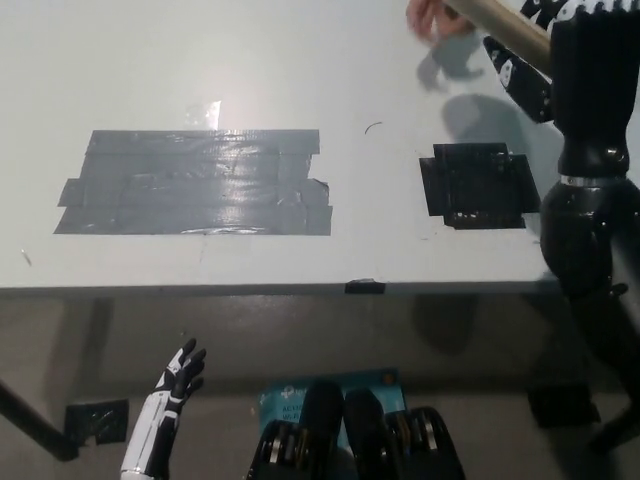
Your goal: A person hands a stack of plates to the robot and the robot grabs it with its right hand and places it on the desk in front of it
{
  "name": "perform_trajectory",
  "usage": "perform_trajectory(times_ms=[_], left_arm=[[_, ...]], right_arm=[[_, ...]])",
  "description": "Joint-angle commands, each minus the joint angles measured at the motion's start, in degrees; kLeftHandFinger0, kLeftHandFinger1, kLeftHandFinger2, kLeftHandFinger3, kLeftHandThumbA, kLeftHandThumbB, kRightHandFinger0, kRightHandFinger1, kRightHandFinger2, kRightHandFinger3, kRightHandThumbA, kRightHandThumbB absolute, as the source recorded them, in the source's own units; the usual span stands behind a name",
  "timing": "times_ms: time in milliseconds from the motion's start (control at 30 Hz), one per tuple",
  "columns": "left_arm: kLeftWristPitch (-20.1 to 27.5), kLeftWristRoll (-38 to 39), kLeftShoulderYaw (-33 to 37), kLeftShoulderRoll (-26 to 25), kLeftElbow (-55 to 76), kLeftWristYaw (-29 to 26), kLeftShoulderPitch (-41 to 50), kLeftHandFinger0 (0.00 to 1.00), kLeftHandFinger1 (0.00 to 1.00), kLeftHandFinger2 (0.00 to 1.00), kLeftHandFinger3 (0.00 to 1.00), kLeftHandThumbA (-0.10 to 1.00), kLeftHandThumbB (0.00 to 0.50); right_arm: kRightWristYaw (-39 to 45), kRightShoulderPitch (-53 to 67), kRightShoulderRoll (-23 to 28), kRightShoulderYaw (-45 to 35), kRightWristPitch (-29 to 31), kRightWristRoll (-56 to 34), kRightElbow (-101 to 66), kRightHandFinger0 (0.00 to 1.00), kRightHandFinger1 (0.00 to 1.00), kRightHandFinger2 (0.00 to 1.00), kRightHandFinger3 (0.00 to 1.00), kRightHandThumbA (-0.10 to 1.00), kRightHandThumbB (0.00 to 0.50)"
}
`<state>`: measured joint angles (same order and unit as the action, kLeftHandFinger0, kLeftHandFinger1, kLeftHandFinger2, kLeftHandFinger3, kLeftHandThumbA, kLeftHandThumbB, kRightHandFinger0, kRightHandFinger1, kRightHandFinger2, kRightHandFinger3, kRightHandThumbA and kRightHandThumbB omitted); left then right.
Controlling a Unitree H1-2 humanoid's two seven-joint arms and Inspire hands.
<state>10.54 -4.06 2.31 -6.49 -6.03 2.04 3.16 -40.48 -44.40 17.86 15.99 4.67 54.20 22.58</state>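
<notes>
Well, the biggest thing is the white desk (200, 60), and it fills most of the view. A wide patch of gray tape (195, 183) is stuck on it, well to the left of the black tape square (478, 188). The black right arm (585, 230) stands tall just to the right of the black tape square and reaches up past it. At the top of the arm, the right hand (590, 70) is closed around the stack of plates (500, 22). The plates are tan and show edge-on. They are tilted and held up in the air, above the black tape square and a bit to its right, not on the desk. A person's hand (432, 15) is at the left end of the plates. It is blurry, so I cannot tell if it touches them. The white left hand (175, 380) rests far down and to the left of the black tape square, below the desk edge, with its fingers spread and nothing in it.
</notes>
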Motion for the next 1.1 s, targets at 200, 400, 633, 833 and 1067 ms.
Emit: perform_trajectory(times_ms=[200, 400, 633, 833, 1067], left_arm=[[0.4, 0.5, 0.1, -0.9, 1.7, 1.1, -1.0, 1.00, 1.00, 1.00, 1.00, 1.00, 0.238], [-0.8, 0.5, 0.2, -0.9, 2.1, 1.2, -1.3, 1.00, 1.00, 1.00, 1.00, 1.00, 0.258], [-1.6, 0.7, 0.2, -0.9, 2.5, 1.5, -1.1, 1.00, 1.00, 1.00, 1.00, 1.00, 0.256], [-1.5, 0.7, 0.1, -1.0, 2.3, 1.8, -1.6, 1.00, 1.00, 1.00, 1.00, 1.00, 0.256], [-1.2, 0.7, 0.0, -0.9, 1.8, 1.7, -1.8, 1.00, 1.00, 1.00, 1.00, 1.00, 0.257]], right_arm=[[-7.1, -7.1, 2.5, 11.6, 6.3, 7.4, 21.4, 0.00, 0.00, 0.07, 0.12, 0.76, 0.043], [-12.5, -8.8, 2.0, 19.3, 7.6, 9.9, 31.7, 0.00, 0.00, 0.01, 0.07, 0.68, 0.027], [-6.8, -7.0, 3.0, 21.1, 3.8, 9.0, 28.9, 0.00, 0.00, 0.07, 0.08, 0.77, 0.071], [30.0, -3.7, 6.3, 13.9, -3.8, -7.1, 4.0, 1.00, 1.00, 1.00, 1.00, 0.89, 0.358], [52.6, -5.9, 12.8, 9.2, -11.9, -40.0, -21.8, 1.00, 1.00, 1.00, 1.00, 0.85, 0.500]])
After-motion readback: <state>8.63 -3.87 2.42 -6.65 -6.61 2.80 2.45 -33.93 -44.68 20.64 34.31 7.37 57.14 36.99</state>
